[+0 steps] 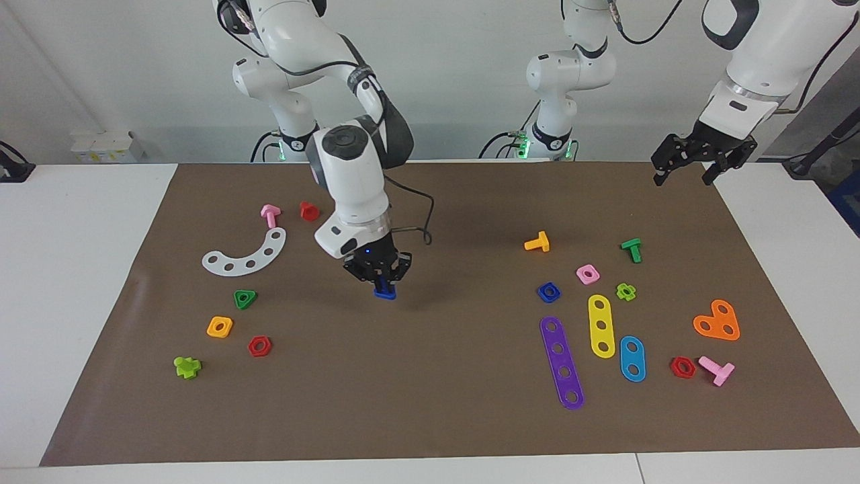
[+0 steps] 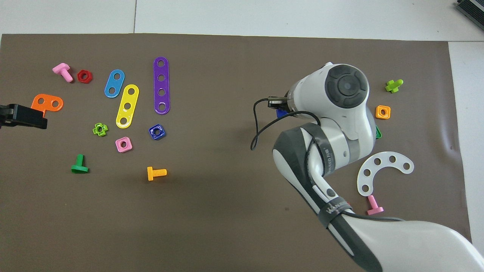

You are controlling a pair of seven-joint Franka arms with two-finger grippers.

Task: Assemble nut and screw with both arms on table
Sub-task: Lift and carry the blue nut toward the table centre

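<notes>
The table, under its brown mat, carries scattered plastic toy parts. The right arm reaches out over the middle of the mat. Its right tool hangs above bare mat with the fingers closed on the screw. The dark-blue screw pokes out just below the fingertips, at six o'clock from the tool in the facing view, clear of the mat. In the overhead view only a sliver of it shows, at nine o'clock from the arm's wrist. The left arm waits at its own end of the table. The left tool is raised over the mat's edge, fingers spread wide and holding nothing. The nut lies flat on the mat toward the left arm's end. It is well apart from the held screw, roughly at three o'clock from it in the facing view, beside a pink square nut.
</notes>
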